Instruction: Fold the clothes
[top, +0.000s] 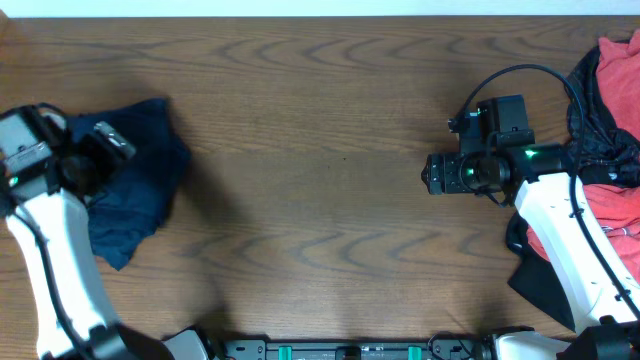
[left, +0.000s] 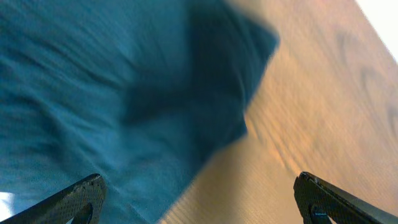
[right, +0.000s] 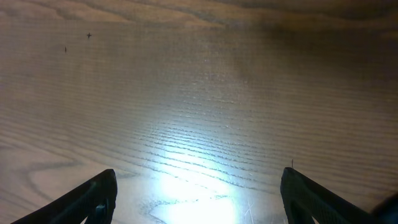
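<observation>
A dark navy blue garment lies crumpled at the table's left side. My left gripper hovers over its upper part, open and empty; in the left wrist view the navy fabric fills the left half and the open fingers straddle its edge and bare wood. A coral-red garment lies piled at the far right with a black garment below it, partly hidden by the right arm. My right gripper is open and empty over bare wood, left of that pile.
The wooden table spans the view. Black cables loop over the red pile. Both white arms reach in from the bottom corners.
</observation>
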